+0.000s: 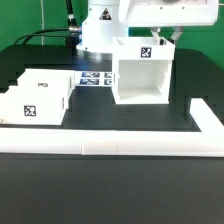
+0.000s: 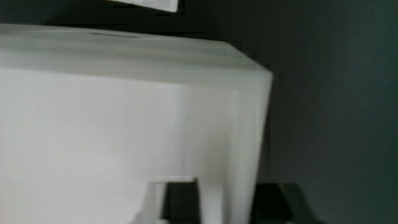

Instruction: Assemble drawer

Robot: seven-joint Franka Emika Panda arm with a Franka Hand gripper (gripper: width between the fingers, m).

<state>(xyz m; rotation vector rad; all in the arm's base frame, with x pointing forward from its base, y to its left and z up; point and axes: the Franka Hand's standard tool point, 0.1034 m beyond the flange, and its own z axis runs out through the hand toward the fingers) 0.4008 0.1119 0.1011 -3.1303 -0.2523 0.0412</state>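
The white boxy housing [image 1: 140, 75] stands on the black table right of the middle, open side to the front, a square tag on its top. My gripper [image 1: 160, 38] comes down from above at the housing's top edge on the exterior view's right. In the wrist view the housing [image 2: 116, 110] fills most of the picture. My gripper [image 2: 222, 192] has a dark finger [image 2: 175, 200] on each side of the housing's thin wall, closing on it. Two smaller tagged trays [image 1: 47, 88] [image 1: 25, 108] lie together at the exterior view's left.
The marker board [image 1: 95, 78] lies flat behind the trays, by the robot's base [image 1: 98, 40]. A long low white border bar [image 1: 110, 148] runs along the table's front and turns back at the exterior view's right [image 1: 205, 115].
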